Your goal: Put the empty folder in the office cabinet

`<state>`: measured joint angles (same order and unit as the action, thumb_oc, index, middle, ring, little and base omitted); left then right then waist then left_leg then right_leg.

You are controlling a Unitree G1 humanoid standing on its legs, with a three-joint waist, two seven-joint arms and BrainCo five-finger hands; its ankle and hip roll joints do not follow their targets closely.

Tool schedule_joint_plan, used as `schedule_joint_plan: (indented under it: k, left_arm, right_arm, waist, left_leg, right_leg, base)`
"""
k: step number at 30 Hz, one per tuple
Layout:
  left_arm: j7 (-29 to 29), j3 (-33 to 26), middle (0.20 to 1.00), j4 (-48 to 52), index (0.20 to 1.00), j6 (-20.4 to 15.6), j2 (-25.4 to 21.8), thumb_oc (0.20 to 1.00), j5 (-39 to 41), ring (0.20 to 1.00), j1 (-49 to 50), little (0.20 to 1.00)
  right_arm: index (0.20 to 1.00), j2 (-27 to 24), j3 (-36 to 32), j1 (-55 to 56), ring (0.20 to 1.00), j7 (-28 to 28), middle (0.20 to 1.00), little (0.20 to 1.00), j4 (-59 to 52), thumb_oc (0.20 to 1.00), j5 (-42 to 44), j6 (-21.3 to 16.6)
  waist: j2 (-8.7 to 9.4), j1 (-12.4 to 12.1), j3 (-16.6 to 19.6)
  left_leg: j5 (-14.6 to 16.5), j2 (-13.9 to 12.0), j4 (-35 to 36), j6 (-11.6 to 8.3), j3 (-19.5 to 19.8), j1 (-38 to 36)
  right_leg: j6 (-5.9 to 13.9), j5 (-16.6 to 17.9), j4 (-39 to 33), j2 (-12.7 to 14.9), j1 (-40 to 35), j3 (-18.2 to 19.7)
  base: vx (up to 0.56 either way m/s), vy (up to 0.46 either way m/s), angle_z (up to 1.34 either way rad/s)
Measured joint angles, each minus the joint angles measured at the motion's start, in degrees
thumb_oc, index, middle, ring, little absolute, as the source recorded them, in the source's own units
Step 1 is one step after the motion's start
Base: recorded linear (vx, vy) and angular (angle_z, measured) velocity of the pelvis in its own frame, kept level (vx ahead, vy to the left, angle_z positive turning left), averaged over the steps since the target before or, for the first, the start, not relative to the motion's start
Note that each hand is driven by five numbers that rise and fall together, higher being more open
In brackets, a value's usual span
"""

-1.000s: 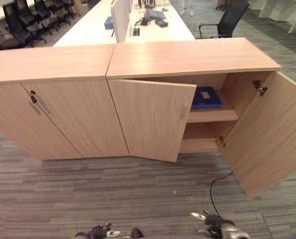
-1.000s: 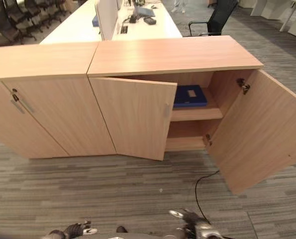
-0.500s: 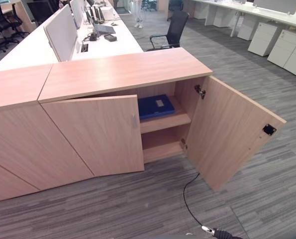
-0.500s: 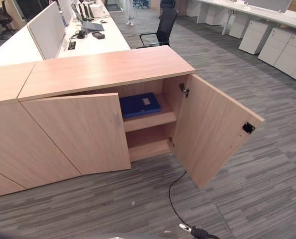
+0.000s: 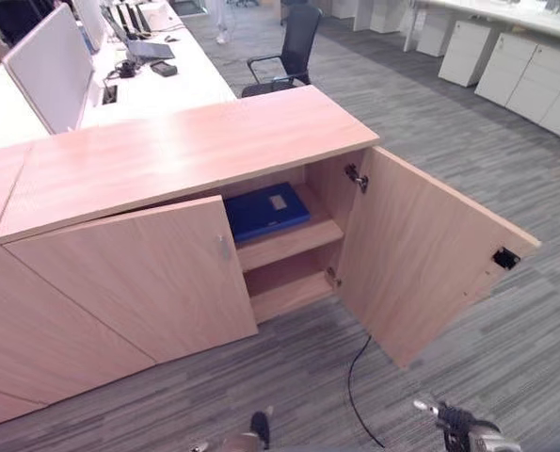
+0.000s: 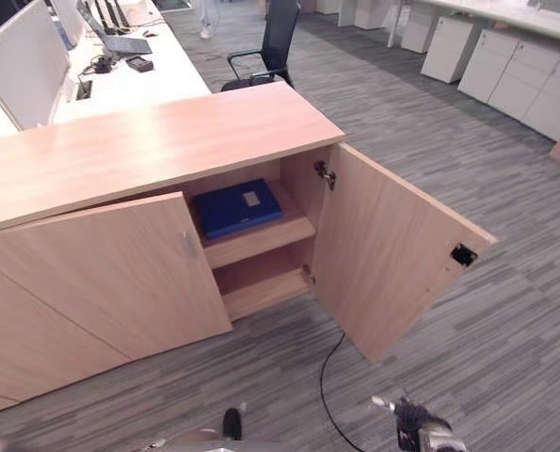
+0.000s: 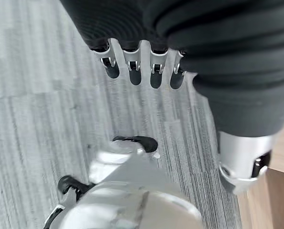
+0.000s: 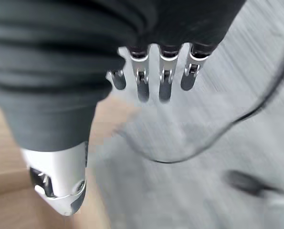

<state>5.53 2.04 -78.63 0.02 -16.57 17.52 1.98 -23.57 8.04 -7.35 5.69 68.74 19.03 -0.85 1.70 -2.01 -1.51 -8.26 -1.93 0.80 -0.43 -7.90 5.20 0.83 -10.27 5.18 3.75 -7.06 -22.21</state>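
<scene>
Our view has swung right; the blue folder (image 5: 265,211) stays on the cabinet (image 5: 185,155) shelf, both hands (image 7: 137,67) (image 8: 156,71) hanging relaxed, empty.

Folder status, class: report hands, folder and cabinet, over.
Left hand and right hand open, holding nothing. Blue folder flat on the cabinet's upper shelf. Right door wide open, left door ajar.

The cabinet (image 5: 176,151) is pale wood-grain laminate, smooth with a soft sheen on top. The blue folder (image 5: 265,210) on its shelf looks like matt plastic. The floor (image 5: 505,169) is rough grey striped carpet. The desk (image 5: 167,89) behind is smooth white.
</scene>
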Motion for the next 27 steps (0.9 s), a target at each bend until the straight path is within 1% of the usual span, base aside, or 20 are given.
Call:
schedule_joint_plan:
  k: [1,3,4,7,9,11,13,14,15,16,17,18,19,20,21,22,23,24,25,27]
  left_arm:
    - [0.0,0.0,1.0,0.6,1.0,-0.3,-0.1,1.0,0.0,1.0,-0.1,1.0]
    - [0.0,0.1,1.0,1.3,1.0,-0.3,-0.1,1.0,0.0,1.0,0.3,1.0]
    - [0.0,0.1,1.0,1.5,1.0,-0.4,-0.2,1.0,0.0,1.0,0.3,1.0]
    - [-0.1,0.0,1.0,2.3,1.0,-0.4,-1.0,1.0,-0.1,1.0,0.3,1.0]
    - [0.0,-0.3,1.0,2.1,1.0,-0.4,-1.1,1.0,-0.1,1.0,1.1,1.0]
    - [0.0,-0.4,1.0,1.7,1.0,-0.3,-1.4,1.0,-0.6,1.0,1.9,1.0]
    - [0.1,-0.4,1.0,1.0,1.0,-0.2,-1.6,1.0,-0.7,1.0,2.4,1.0]
    - [0.1,-0.4,1.0,0.7,1.0,-0.2,-1.6,1.0,-1.1,1.0,2.2,1.0]
    - [0.1,-0.5,1.0,0.5,1.0,-0.2,-1.7,1.0,-1.2,1.0,2.1,1.0]
    - [-0.1,-0.6,1.0,0.0,1.0,-0.2,-2.5,1.0,-1.9,1.0,2.6,1.0]
    - [-0.1,-0.8,1.0,0.1,1.0,-0.2,-2.5,1.0,-2.3,1.0,2.6,1.0]
    - [-0.1,-1.4,1.0,0.0,1.0,0.0,-2.6,1.0,-2.4,1.0,2.2,1.0]
    - [0.0,-1.5,1.0,0.1,1.0,0.0,-2.8,1.0,-2.4,1.0,2.4,1.0]
    - [-0.1,-2.3,1.0,0.4,1.0,0.0,-3.1,1.0,-2.4,1.0,2.3,1.0]
    - [-0.2,-3.5,1.0,0.3,1.0,-0.1,-3.7,1.0,-2.4,1.0,2.8,1.0]
    - [-0.4,-4.3,1.0,-0.1,1.0,0.0,-3.4,1.0,-2.4,1.0,3.7,1.0]
    - [-0.4,-4.3,1.0,0.0,1.0,0.1,-3.2,1.0,-2.4,1.0,4.4,1.0]
    - [-0.4,-4.5,1.0,0.1,1.0,0.2,-3.5,1.0,-2.5,1.0,5.1,1.0]
    - [-0.4,-4.3,1.0,0.1,1.0,0.1,-3.5,1.0,-2.5,1.0,5.2,1.0]
    - [-0.3,-4.3,1.0,0.1,1.0,0.2,-3.4,1.0,-3.2,1.0,5.6,1.0]
  right_arm:
    - [1.0,0.3,-0.7,-0.2,1.0,-0.3,1.0,1.0,-1.8,1.0,-0.1,-0.6]
    - [1.0,0.5,-1.3,-0.8,1.0,-0.8,1.0,1.0,-1.6,1.0,-0.1,-1.0]
    - [1.0,0.4,-1.7,-1.2,1.0,-1.1,1.0,1.0,-1.5,1.0,-0.5,-1.1]
    - [1.0,-0.1,-2.2,-2.3,1.0,-1.8,1.0,1.0,-1.4,1.0,-0.5,-1.0]
    - [1.0,-0.4,-3.7,-2.8,1.0,-2.3,1.0,1.0,-1.6,1.0,-0.5,-1.0]
    - [1.0,-1.0,-3.8,-3.1,1.0,-2.6,1.0,1.0,-2.1,1.0,-0.5,-1.1]
    - [1.0,-2.1,-3.8,-3.5,1.0,-3.5,1.0,1.0,-4.2,1.0,-0.6,-1.1]
    - [1.0,-2.7,-3.9,-3.8,1.0,-3.7,1.0,1.0,-5.3,1.0,-0.7,-1.0]
    - [1.0,-2.9,-4.0,-3.9,1.0,-4.1,1.0,1.0,-6.4,1.0,-0.7,-1.1]
    - [1.0,-3.0,-4.8,-4.0,1.0,-4.7,1.0,1.0,-8.1,1.0,-0.6,-1.2]
    - [1.0,-2.9,-4.9,-4.3,1.0,-4.8,1.0,1.0,-8.1,1.0,-0.6,-1.2]
    - [1.0,-3.0,-5.2,-4.2,1.0,-4.9,1.0,1.0,-8.3,1.0,-0.6,-1.1]
    - [1.0,-3.0,-5.8,-4.0,1.0,-5.0,1.0,1.0,-8.3,1.0,-0.6,-1.1]
    - [1.0,-3.0,-7.3,-3.4,1.0,-5.2,1.0,1.0,-8.5,1.0,-0.5,-1.2]
    - [1.0,-2.9,-9.9,-2.5,1.0,-5.7,1.0,1.0,-8.2,1.0,-0.4,-1.5]
    - [1.0,-3.4,-10.8,-1.6,1.0,-6.4,1.0,1.0,-7.9,1.0,-0.1,-1.4]
    - [1.0,-4.0,-10.9,-1.4,1.0,-6.9,1.0,1.0,-8.0,1.0,0.0,-1.4]
    - [1.0,-5.3,-11.5,0.1,1.0,-6.8,1.0,1.0,-8.0,1.0,0.0,-1.5]
    - [1.0,-6.1,-12.1,0.7,1.0,-6.9,1.0,1.0,-8.0,1.0,0.0,-1.2]
    - [1.0,-8.9,-12.6,2.0,1.0,-6.9,1.0,1.0,-8.4,1.0,0.0,-1.2]
  waist:
    - [-0.13,0.0,0.1]
    - [-0.31,-0.5,0.6]
    - [-0.75,-0.4,0.9]
    - [-1.14,-0.3,1.2]
    - [-1.47,-0.3,1.3]
    - [-1.19,-0.2,1.1]
    - [-1.38,-0.2,0.7]
    - [-2.01,-0.2,-0.2]
    - [-1.86,-0.1,-1.1]
    - [-1.71,-0.3,-1.7]
    - [-1.61,-0.5,-1.6]
    - [-0.78,-0.1,-2.0]
    - [-0.56,-0.2,-2.3]
    - [-0.3,0.0,-2.3]
    - [0.22,-0.1,-2.4]
    - [-0.04,0.1,-1.9]
    - [-0.51,0.8,-1.7]
    - [-0.95,1.0,-1.3]
    - [-1.29,0.7,-0.5]
    - [-1.88,1.2,0.9]
  left_leg:
    - [0.5,0.9,1.6,0.44,-0.4,-1.4]
    - [0.9,1.8,2.6,0.92,-1.3,-2.4]
    - [1.3,2.5,2.7,1.45,-1.4,-2.8]
    - [2.0,4.0,3.2,2.37,-2.3,-3.9]
    - [3.0,4.2,3.8,2.46,-2.9,-5.0]
    - [3.6,4.9,4.4,2.81,-3.7,-6.7]
    - [4.5,5.4,4.9,3.63,-5.1,-8.0]
    - [4.6,5.3,4.9,3.84,-5.5,-8.7]
    - [4.8,5.5,4.9,4.05,-5.8,-9.2]
    - [5.5,6.1,4.9,5.09,-7.4,-10.0]
    - [5.6,6.4,4.9,5.23,-7.9,-9.8]
    - [5.6,6.5,4.9,5.19,-7.5,-9.5]
    - [5.5,6.3,4.9,5.04,-7.5,-9.1]
    - [5.3,5.9,4.5,4.7,-7.4,-8.1]
    - [4.7,5.3,4.3,3.98,-7.4,-7.7]
    - [4.6,4.0,4.3,3.79,-7.4,-8.1]
    - [4.7,3.1,4.2,3.32,-7.6,-8.3]
    - [5.1,2.3,3.6,2.12,-7.6,-8.3]
    - [5.1,1.8,3.4,1.88,-7.8,-8.2]
    - [5.5,0.6,2.7,1.09,-8.4,-8.1]
  right_leg:
    - [0.98,-0.8,0.6,1.0,-0.1,0.3]
    - [1.8,-1.1,1.1,2.0,-0.1,1.0]
    - [2.56,-1.5,1.7,3.0,-0.2,1.0]
    - [3.62,-1.8,3.1,4.7,0.0,1.4]
    - [3.93,-2.2,4.8,5.4,0.0,1.5]
    - [4.52,-3.3,7.4,6.6,0.1,2.3]
    - [4.8,-3.9,15.6,8.8,3.2,2.3]
    - [4.79,-3.9,20.3,9.9,5.1,1.9]
    - [4.92,-3.8,24.1,11.3,6.7,0.9]
    - [6.16,-3.5,32.1,16.8,10.0,-3.8]
    - [6.37,-3.3,32.1,18.5,10.8,-4.6]
    - [6.5,-3.3,29.7,19.5,11.4,-5.6]
    - [6.48,-3.2,27.5,19.7,11.6,-5.3]
    - [6.78,-3.0,23.0,18.2,12.0,-4.8]
    - [7.5,-1.4,16.7,16.0,11.7,-3.0]
    - [6.83,2.8,12.4,13.7,9.6,-3.5]
    - [6.44,3.2,10.7,12.4,8.8,-3.6]
    - [6.16,2.8,10.1,11.4,8.2,-3.8]
    - [5.8,2.9,9.3,10.7,8.3,-3.5]
    - [4.86,2.4,8.6,9.4,7.9,-3.3]
  base:
    - [0.1,0.17,-0.09]
    - [0.04,0.154,-0.17]
    - [-0.01,0.128,-0.08]
    - [0.09,0.223,-0.09]
    - [0.11,0.128,-0.21]
    - [0.04,0.158,-0.31]
    - [0.06,0.217,-0.33]
    - [0.03,0.089,-0.16]
    - [0.02,0.048,-0.37]
    - [-0.02,-0.06,-0.42]
    - [-0.03,-0.125,-0.3]
    - [0.0,-0.195,-0.03]
    - [0.04,-0.162,0.14]
    - [0.05,-0.11,0.14]
    - [0.07,-0.122,0.06]
    - [0.11,-0.173,-0.07]
    - [0.14,-0.224,-0.1]
    - [0.12,-0.198,-0.13]
    - [0.08,-0.161,-0.17]
    - [0.07,-0.18,-0.17]
